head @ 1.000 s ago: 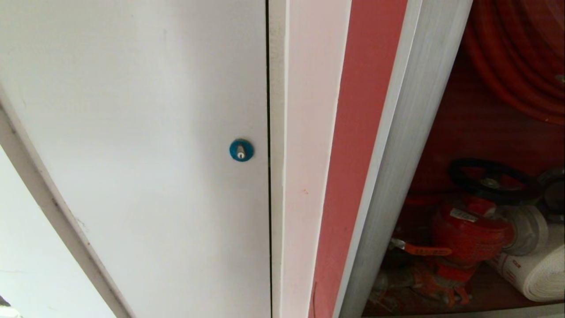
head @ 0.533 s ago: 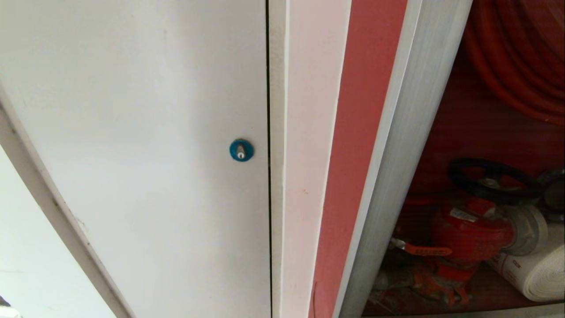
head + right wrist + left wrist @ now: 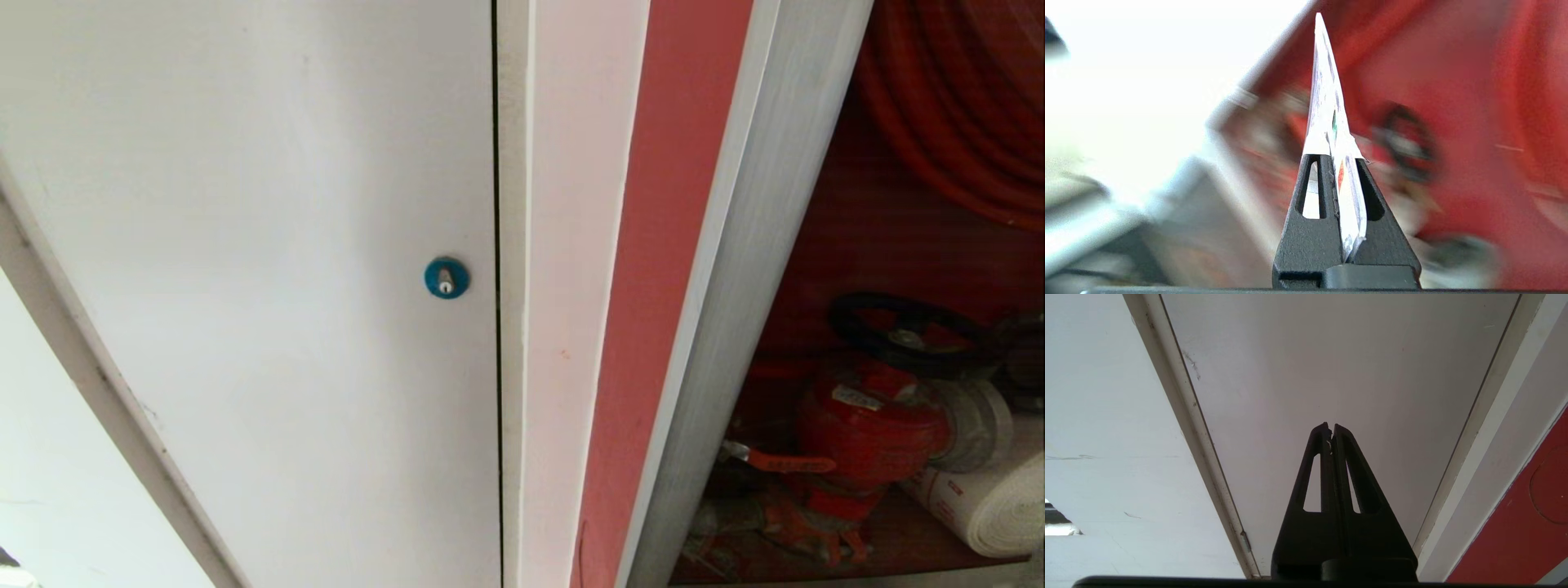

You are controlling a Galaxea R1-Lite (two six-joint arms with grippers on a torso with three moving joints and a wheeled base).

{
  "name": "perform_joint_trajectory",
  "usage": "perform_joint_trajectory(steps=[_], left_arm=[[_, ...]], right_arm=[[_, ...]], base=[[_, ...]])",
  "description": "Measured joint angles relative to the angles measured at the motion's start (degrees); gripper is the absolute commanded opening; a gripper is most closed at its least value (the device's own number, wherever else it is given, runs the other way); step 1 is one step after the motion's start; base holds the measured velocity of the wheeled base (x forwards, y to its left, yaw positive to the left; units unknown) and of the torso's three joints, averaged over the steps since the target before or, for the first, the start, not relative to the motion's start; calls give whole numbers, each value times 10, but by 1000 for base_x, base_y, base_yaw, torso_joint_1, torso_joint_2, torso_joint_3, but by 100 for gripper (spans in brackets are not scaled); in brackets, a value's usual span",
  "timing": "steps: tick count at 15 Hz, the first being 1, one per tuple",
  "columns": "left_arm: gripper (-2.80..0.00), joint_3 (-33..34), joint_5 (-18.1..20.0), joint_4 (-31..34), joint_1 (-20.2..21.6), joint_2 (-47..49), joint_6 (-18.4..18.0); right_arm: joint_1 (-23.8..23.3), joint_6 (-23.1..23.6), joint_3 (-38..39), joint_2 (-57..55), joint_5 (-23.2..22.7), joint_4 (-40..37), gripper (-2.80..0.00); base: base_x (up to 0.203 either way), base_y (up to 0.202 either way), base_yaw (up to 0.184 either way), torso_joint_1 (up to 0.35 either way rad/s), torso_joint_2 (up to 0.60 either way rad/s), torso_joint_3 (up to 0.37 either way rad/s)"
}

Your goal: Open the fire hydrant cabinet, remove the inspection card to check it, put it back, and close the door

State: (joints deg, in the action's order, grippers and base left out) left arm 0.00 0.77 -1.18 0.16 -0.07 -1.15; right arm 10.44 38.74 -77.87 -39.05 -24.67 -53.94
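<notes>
The fire hydrant cabinet [image 3: 735, 327] stands open at the right of the head view, its silver frame beside a red strip. Inside are a coiled red hose [image 3: 963, 98], a black handwheel [image 3: 906, 331] and a red valve [image 3: 865, 433]. In the right wrist view my right gripper [image 3: 1337, 158] is shut on the inspection card [image 3: 1325, 81], a white printed sheet seen edge-on and sticking out past the fingertips toward the blurred red cabinet interior [image 3: 1474, 102]. My left gripper [image 3: 1330, 426] is shut and empty, parked facing a white panel. The cabinet's door is out of view, and neither gripper shows in the head view.
A plain white door [image 3: 245, 245] with a small blue round lock [image 3: 446, 278] fills the left of the head view. A rolled white hose [image 3: 988, 498] lies on the cabinet floor at the lower right. A white wall [image 3: 1106, 457] shows beside the white door's frame.
The head view is almost the same throughout; only a small grey edge has appeared at its bottom right corner.
</notes>
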Motion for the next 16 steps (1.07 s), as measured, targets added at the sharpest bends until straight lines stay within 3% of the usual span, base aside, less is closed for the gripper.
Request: perform_joint_trajectory(steps=[4, 7, 12, 16], left_arm=[[-280, 0, 0, 0, 0, 0, 0], [-280, 0, 0, 0, 0, 0, 0], [-280, 0, 0, 0, 0, 0, 0], [-280, 0, 0, 0, 0, 0, 0]], right_arm=[[-1, -167, -4, -3, -168, 17, -280], [0, -254, 0, -17, -248, 72, -280], [7, -358, 14, -80, -297, 207, -280], [70, -454, 23, -145, -303, 333, -280]], base=[[0, 0, 0, 0, 0, 0], [0, 0, 0, 0, 0, 0], [0, 0, 0, 0, 0, 0], [0, 0, 0, 0, 0, 0]])
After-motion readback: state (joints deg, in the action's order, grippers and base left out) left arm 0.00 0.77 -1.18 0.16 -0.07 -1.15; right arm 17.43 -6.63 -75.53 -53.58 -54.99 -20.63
